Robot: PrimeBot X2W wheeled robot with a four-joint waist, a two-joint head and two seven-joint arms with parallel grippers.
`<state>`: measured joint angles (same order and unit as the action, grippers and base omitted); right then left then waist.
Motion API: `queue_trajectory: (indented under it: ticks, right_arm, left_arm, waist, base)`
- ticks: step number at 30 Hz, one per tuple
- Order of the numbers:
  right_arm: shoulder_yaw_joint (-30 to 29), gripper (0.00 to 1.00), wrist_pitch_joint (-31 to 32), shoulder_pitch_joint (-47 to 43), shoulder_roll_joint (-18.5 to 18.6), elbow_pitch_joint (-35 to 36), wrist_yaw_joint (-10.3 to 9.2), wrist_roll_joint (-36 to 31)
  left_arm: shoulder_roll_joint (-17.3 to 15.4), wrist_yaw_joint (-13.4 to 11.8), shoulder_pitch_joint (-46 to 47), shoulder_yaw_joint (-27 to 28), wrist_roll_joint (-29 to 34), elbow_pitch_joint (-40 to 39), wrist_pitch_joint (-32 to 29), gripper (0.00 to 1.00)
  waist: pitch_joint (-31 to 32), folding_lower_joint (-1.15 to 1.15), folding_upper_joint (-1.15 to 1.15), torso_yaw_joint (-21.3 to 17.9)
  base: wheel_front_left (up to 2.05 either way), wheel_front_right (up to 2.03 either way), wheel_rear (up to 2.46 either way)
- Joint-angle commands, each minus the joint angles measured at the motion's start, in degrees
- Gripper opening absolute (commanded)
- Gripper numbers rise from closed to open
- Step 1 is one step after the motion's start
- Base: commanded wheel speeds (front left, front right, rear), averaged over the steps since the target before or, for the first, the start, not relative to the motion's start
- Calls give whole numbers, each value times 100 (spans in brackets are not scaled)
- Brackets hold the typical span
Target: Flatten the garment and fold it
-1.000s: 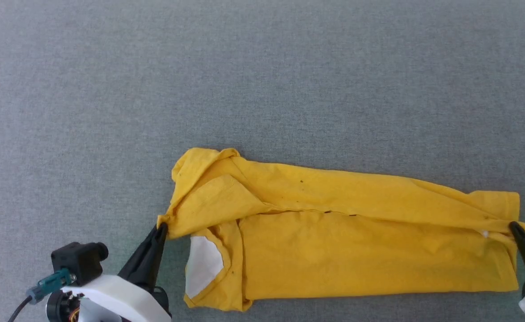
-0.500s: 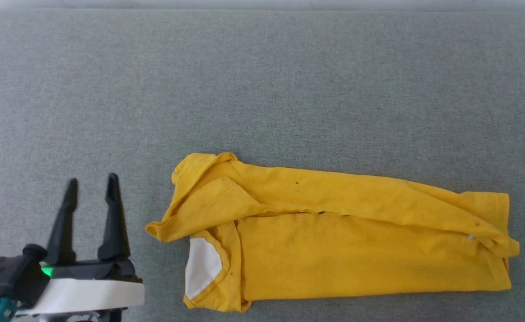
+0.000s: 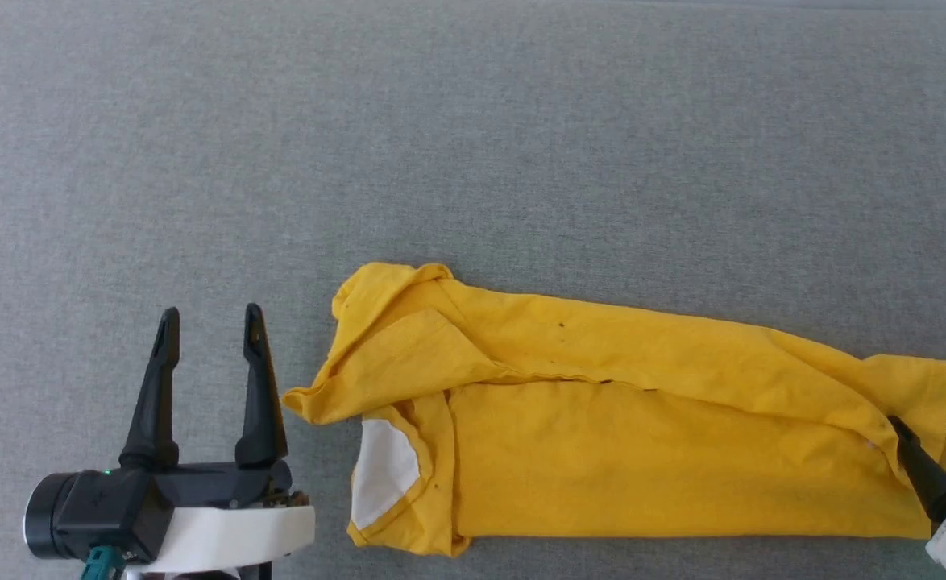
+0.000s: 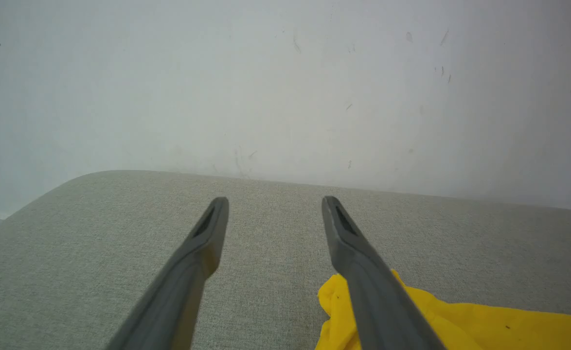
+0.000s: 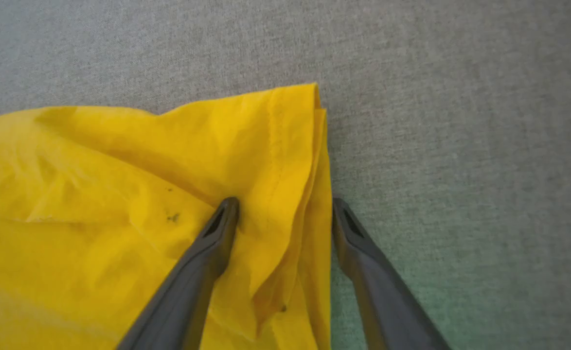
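head view puts the left pincer (image 3: 210,314) just beside the left end of the garment (image 3: 642,451), its two dark fingers apart and holding nothing, and the left wrist view agrees: the left pincer (image 4: 275,201) points over bare cloth-covered surface with a yellow corner of the garment (image 4: 460,321) beside one finger. the right pincer (image 3: 924,427) sits at the other end, jaws apart too. in the right wrist view the right pincer (image 5: 285,203) straddles the hem (image 5: 278,146), one finger lying on the garment (image 5: 96,194) and the other on the surface just outside it, nothing clamped. the yellow shirt lies on the grey padded surface (image 3: 473,121) as a long band, one flap folded over lengthwise, rumpled at the left end where a white patch (image 3: 384,475) shows by the neck, bunched at the right. to my eye the risk is that finger on the cloth: pulled away low, it could drag the hem and open the fold. a shallow pinch might also catch only the top layer, and folding over the left-end rumples would lock creases in. a pale wall (image 4: 285,73) rises behind the far edge, well apart. the only obstacle i can see is the garment's own bunching.
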<state>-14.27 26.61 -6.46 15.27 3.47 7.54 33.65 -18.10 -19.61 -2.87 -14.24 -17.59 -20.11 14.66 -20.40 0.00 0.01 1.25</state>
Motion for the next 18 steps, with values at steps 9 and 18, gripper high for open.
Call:
queue_trajectory:
  ticks: [9, 18]
  right_arm:
    - [-138, 0, 148, 287, -101, -181, -5, 76]
    - [-1377, 0, 45, 489, 399, -291, -5, -496]
  left_arm:
    - [74, 123, 219, 39, 115, 88, 32, 100]
    - [109, 139, 193, 29, 234, 203, 33, 100]
  waist:
    - [-26, 0, -1, 63]
    - [10, 0, -1, 49]
  base:
    - [0, 0, 0]
    - [0, 0, 0]
